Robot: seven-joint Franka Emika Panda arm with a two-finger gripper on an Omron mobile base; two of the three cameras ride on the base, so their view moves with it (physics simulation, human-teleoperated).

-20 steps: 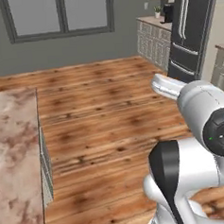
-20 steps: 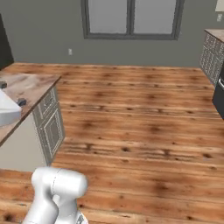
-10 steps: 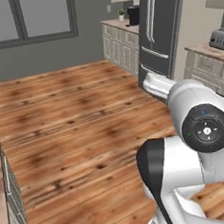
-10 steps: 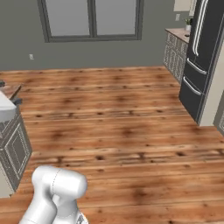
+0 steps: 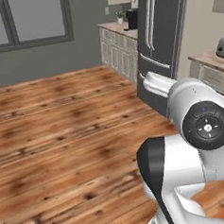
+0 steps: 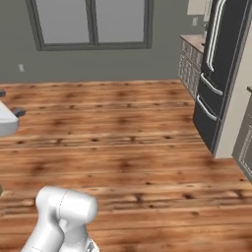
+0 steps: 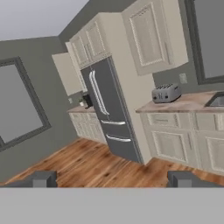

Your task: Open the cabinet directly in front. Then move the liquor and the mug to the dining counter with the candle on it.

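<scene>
The fingers [image 7: 112,179] stood wide apart with nothing between them, their two dark tips low in the hand view. At about two o'clock from them, a cream wall cabinet [image 7: 153,37] hung shut over a stone surface [image 7: 183,104] carrying a toaster [image 7: 166,93]. A dark fridge [image 7: 109,113] stood at twelve o'clock. What may be a coffee maker [image 5: 132,18] sat on the far surface.
</scene>
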